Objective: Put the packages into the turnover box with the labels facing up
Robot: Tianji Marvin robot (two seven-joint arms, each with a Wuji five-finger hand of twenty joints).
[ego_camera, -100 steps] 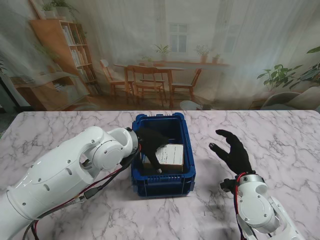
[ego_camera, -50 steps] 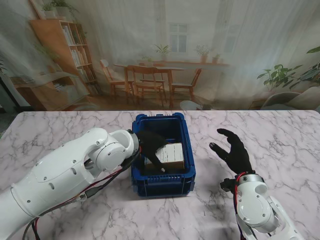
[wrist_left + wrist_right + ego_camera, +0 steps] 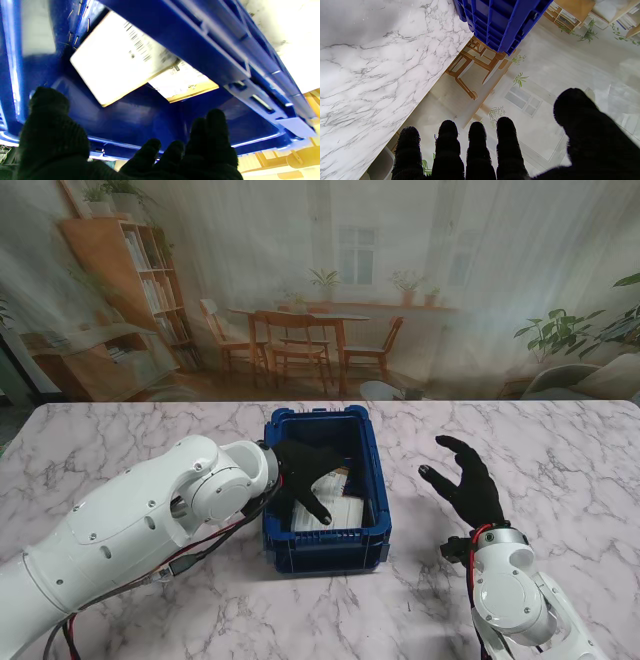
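Observation:
The blue turnover box (image 3: pixel 376 480) stands mid-table. Inside it lie two cardboard packages with white labels facing up: one (image 3: pixel 338 511) (image 3: pixel 117 56) on the floor at the box's near side, another (image 3: pixel 338 476) (image 3: pixel 183 83) partly under it, farther in. My left hand (image 3: pixel 305 476), in a black glove, hovers over the box's left part with fingers spread and nothing in them; the left wrist view shows its fingertips (image 3: pixel 211 130) apart from the packages. My right hand (image 3: pixel 462 480) is held open above the table to the right of the box, palm toward it.
The marble table (image 3: pixel 520 440) stretches to both sides of the box. A printed backdrop of a room hangs behind the far table edge. The box's ribbed outer wall (image 3: pixel 495 22) shows in the right wrist view.
The package that my left hand held tilted over the box now lies flat on the box floor, label up. The left hand has let go and its fingers are apart. The right hand stayed still.

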